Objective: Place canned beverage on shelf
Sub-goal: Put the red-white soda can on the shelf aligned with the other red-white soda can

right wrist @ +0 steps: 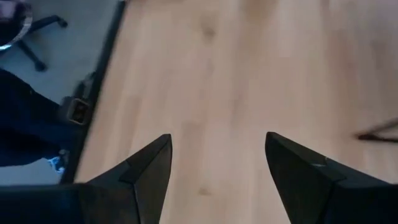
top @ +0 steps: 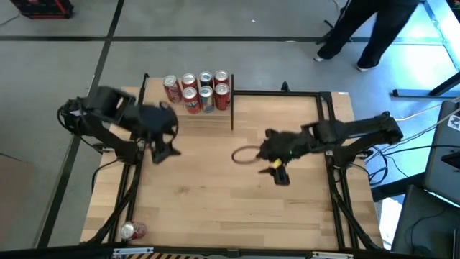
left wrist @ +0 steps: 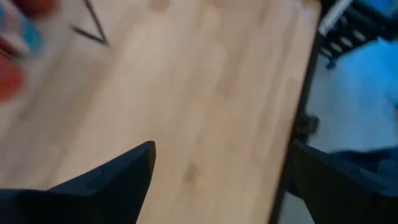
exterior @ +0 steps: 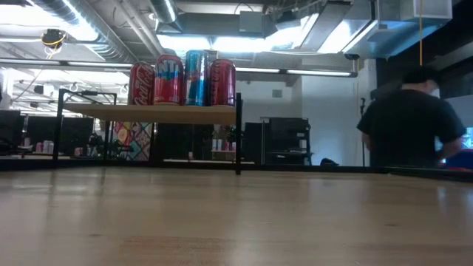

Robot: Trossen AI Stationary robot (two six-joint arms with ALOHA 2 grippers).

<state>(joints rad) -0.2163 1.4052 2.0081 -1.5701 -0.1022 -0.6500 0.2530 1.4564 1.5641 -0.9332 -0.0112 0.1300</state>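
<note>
Several canned beverages [top: 198, 90] stand upright on the shelf [top: 188, 119], a small wood board on thin black posts at the table's far edge; the low view shows the cans [exterior: 182, 77] on the board [exterior: 148, 112]. One more red can [top: 133, 231] rests at the table's near-left corner. My left gripper [top: 165, 149] hovers open over the table's left part, near the shelf's front, with nothing between its fingers [left wrist: 221, 152]. My right gripper [top: 277, 173] hovers open over the table's middle right, also with nothing between its fingers [right wrist: 217, 140].
A thin dark loop [top: 244, 155] hangs off the left side of my right gripper. Black frame rails [top: 287, 92] run along the table's far right edge. A person [top: 374, 32] walks beyond the far edge and also shows in the low view [exterior: 414, 118].
</note>
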